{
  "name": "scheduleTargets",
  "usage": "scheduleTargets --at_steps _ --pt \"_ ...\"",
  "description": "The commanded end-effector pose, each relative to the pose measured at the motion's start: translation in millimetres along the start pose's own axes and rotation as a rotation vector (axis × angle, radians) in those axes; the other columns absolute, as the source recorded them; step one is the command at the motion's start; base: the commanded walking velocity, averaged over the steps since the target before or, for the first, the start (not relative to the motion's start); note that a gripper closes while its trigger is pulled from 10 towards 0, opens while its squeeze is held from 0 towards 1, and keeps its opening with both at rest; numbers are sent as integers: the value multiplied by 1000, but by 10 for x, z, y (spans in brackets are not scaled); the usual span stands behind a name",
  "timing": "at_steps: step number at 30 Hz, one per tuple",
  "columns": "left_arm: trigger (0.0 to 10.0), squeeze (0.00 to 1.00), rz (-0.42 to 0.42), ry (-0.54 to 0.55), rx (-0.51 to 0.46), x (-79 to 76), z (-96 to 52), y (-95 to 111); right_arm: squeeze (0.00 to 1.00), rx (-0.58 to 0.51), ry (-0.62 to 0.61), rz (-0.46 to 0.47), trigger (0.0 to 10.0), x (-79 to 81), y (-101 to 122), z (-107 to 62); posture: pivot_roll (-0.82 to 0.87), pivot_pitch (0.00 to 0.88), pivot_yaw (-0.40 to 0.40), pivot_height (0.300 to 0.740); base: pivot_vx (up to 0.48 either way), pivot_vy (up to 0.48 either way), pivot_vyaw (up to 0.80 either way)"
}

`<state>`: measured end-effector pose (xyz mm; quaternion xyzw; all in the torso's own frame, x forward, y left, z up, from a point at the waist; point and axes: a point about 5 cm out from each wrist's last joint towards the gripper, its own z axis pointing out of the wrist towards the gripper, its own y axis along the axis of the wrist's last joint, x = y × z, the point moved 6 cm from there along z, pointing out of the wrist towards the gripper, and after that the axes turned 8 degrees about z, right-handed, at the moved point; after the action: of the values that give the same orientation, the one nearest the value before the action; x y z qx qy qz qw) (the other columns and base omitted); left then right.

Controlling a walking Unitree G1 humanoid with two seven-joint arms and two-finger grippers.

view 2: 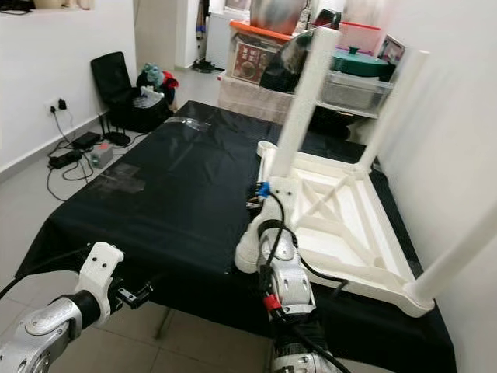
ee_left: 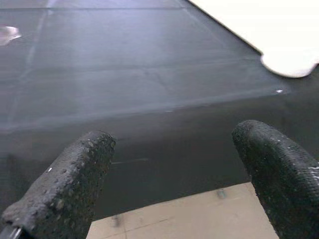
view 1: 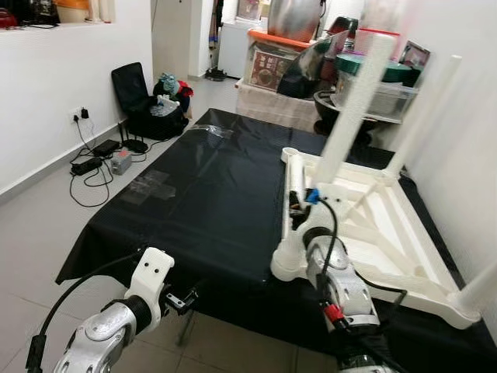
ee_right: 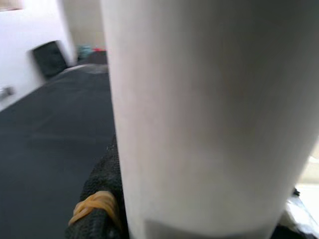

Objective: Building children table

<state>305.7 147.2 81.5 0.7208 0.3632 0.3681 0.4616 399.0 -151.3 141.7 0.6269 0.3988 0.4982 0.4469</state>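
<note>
A white children's table [view 1: 388, 225] lies upside down on the right half of a black-covered table [view 1: 194, 202]. Three white legs stand up from its corners, the tallest in view at the near left corner [view 1: 353, 109]. A loose white leg [view 1: 296, 175] lies along the upturned table's left edge. My right gripper [view 1: 301, 203] is shut on the tall upright leg. In the right wrist view the leg [ee_right: 209, 114] is close up beside one black finger [ee_right: 99, 199] with a rubber band. My left gripper [ee_left: 174, 164] hangs open at the near edge of the black cover, holding nothing.
A white wall [view 1: 474, 140] runs close along the right. Storage boxes and pots [view 1: 272, 66] crowd the far end. On the floor at the left are an open black suitcase [view 1: 132, 93], cables and a power strip [view 1: 97, 159].
</note>
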Motion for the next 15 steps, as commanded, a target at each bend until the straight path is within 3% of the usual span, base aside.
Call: scheduleTargets --at_steps 1,10,15 --pt "10000 0 2 18 4 32 25 -16 0 127 -310 -97 10000 -805 -389 -91 127 0 -144 740 0 0 0" --pt "10000 0 8 47 5 93 49 -16 0 52 -482 -113 10000 -1112 -243 -165 123 0 -140 740 0 0 0" --pt "10000 0 9 56 5 114 57 -15 0 69 -573 -121 10000 -1244 -279 -206 123 0 -137 740 0 0 0"
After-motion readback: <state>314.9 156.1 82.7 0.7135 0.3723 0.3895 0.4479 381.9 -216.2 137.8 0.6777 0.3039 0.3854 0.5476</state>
